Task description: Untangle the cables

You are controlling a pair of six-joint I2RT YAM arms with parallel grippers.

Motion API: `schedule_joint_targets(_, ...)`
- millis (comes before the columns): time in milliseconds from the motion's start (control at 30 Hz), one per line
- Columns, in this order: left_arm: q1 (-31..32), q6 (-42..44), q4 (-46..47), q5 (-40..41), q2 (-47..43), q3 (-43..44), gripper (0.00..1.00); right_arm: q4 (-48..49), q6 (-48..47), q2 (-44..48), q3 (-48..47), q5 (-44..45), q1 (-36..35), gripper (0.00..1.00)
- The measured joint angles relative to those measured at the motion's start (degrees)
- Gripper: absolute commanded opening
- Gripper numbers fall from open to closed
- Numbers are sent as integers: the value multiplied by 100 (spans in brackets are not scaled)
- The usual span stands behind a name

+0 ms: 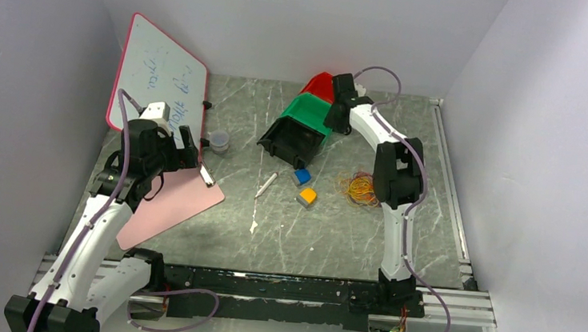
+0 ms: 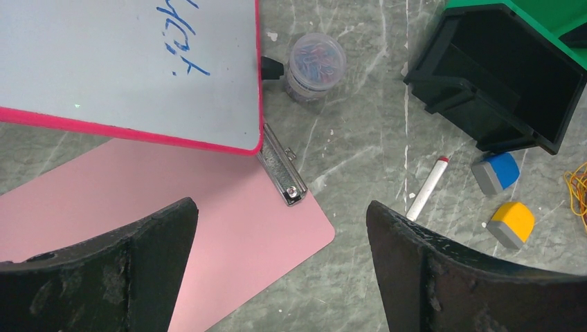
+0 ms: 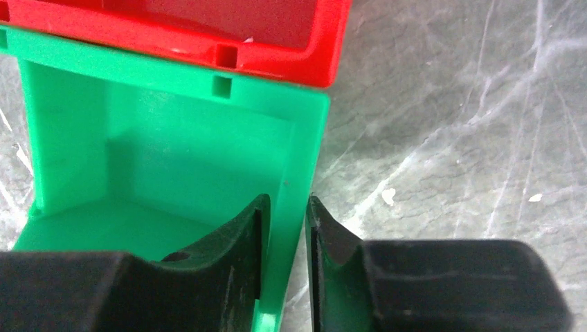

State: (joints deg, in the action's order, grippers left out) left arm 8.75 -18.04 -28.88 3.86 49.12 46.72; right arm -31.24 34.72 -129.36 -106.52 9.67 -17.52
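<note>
near the left edge of the worktop (image 1: 324, 241), the left fingers (image 2: 118, 270) hang spread wide and empty above the pink clipboard (image 2: 208, 207). further right, toward the far edge, the right fingers (image 3: 228, 242) are clenched on a wall of the green bin (image 3: 173, 152). the cables (image 1: 359, 189) lie bunched toward the right edge with neither arm on them, so the untangling looks wholly left to do.
</note>
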Motion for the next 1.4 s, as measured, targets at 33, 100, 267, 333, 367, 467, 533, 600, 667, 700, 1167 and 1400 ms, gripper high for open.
schedule_joint_targets(33, 0, -2, 0, 0, 0, 0, 96, -52, -4, 0, -22, 33, -37, 25)
schedule_joint_targets(100, 2, 0, 0, -2, 7, 0, 95, -131, -48, 0, -66, 74, -74, 22)
schedule_joint_targets(267, 24, 0, 0, -4, 66, 0, 95, -337, -415, -46, -291, 214, -57, 19)
schedule_joint_targets(333, 37, 0, 0, -4, 85, 0, 95, -389, -675, -109, -450, 225, -55, 17)
schedule_joint_targets(367, 39, 0, 0, -7, 94, 0, 95, -411, -817, -162, -546, 225, -50, 17)
schedule_joint_targets(467, 44, 2, 0, -7, 103, 0, 95, -415, -1320, -289, -774, 166, -35, 17)
schedule_joint_targets(533, 46, 0, 0, -7, 105, 0, 95, -387, -1646, -323, -789, 87, -33, 17)
schedule_joint_targets(600, 46, 2, 0, -9, 105, 0, 95, -350, -2006, -361, -791, -57, -33, 17)
schedule_joint_targets(667, 46, 2, 0, -9, 105, 0, 95, -332, -2367, -415, -811, -249, -31, 17)
schedule_joint_targets(700, 46, 2, 0, -11, 105, 2, 95, -337, -2546, -457, -868, -330, -31, 17)
schedule_joint_targets(1167, 48, 2, 0, -13, 105, 0, 95, -424, -4406, -1014, -1753, -1010, -39, 63)
schedule_joint_targets(1400, 59, 2, 0, -13, 103, 0, 95, -155, -4131, -964, -1722, -815, -44, 72)
